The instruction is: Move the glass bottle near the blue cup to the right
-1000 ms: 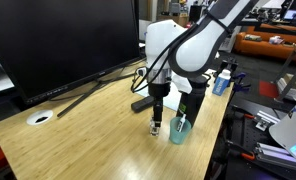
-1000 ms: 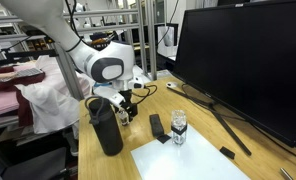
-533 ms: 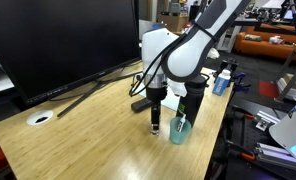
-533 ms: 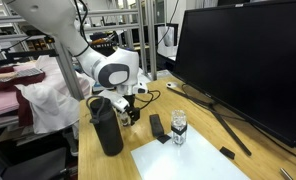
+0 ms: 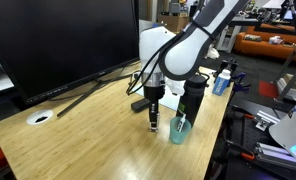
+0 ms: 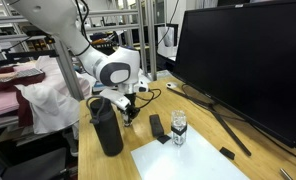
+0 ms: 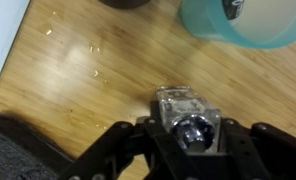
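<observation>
The glass bottle [image 7: 186,112] is seen gripped between the jaws above the wooden surface [image 5: 78,125], its silvery top showing in the wrist view. In an exterior view it is held just left of the blue cup [image 5: 179,130], with the black flask [image 5: 194,98] standing farther back.

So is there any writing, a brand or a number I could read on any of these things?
No text can be read here.
blue-and-white bottle: has a label, too small and blurred to read.
other small bottle: any print is too small to tell.
monitor: screen dark, no lettering seen.
glass bottle, wrist view: no lettering visible.
</observation>
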